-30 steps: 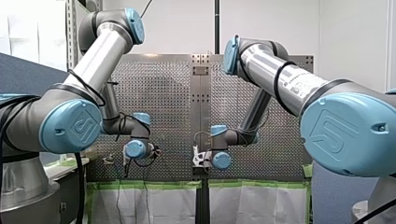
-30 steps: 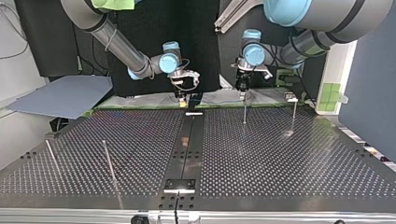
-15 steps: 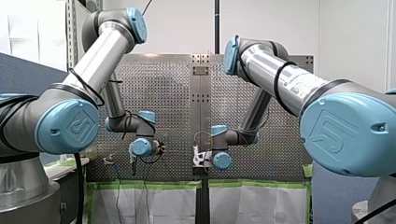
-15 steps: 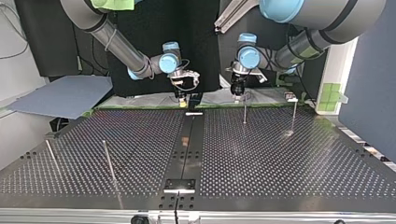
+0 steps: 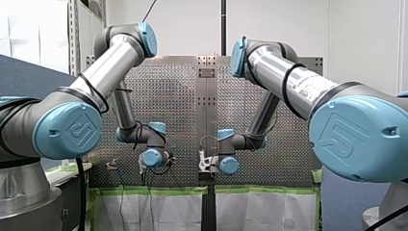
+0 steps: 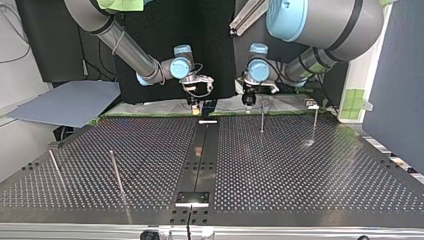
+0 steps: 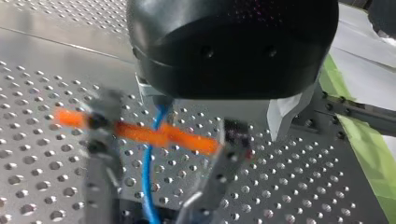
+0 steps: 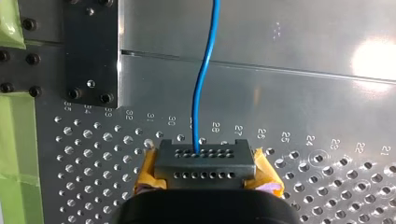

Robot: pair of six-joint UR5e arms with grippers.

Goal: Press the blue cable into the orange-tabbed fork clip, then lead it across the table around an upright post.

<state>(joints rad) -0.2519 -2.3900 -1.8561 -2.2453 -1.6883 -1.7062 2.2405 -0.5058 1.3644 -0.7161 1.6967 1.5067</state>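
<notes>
Right claw (image 8: pixel 204 164) clamped on the blue cable (image 8: pixel 206 79) at the desk's (image 6: pixel 280 170) edge nearest the arms; left claw (image 7: pixel 152 200) spread, cable running between its fingers (image 7: pixel 100 163).
Yellow pads (image 8: pixel 145 175) flank a dark perforated block (image 8: pixel 204 176) from which the cable leads ahead over the bare middle seam (image 6: pixel 202 150). Thin, light and limp, I judge: it will sag or kink unless kept taut, so grip close to where it must seat. Blurred orange strip (image 7: pixel 149 134) across the left fingers may be the clip's tab; I cannot tell. Smooth holed metal should let it slide. Upright posts (image 6: pixel 261 121) stand near that edge, two more toward the opposite edge, wide plate between.
</notes>
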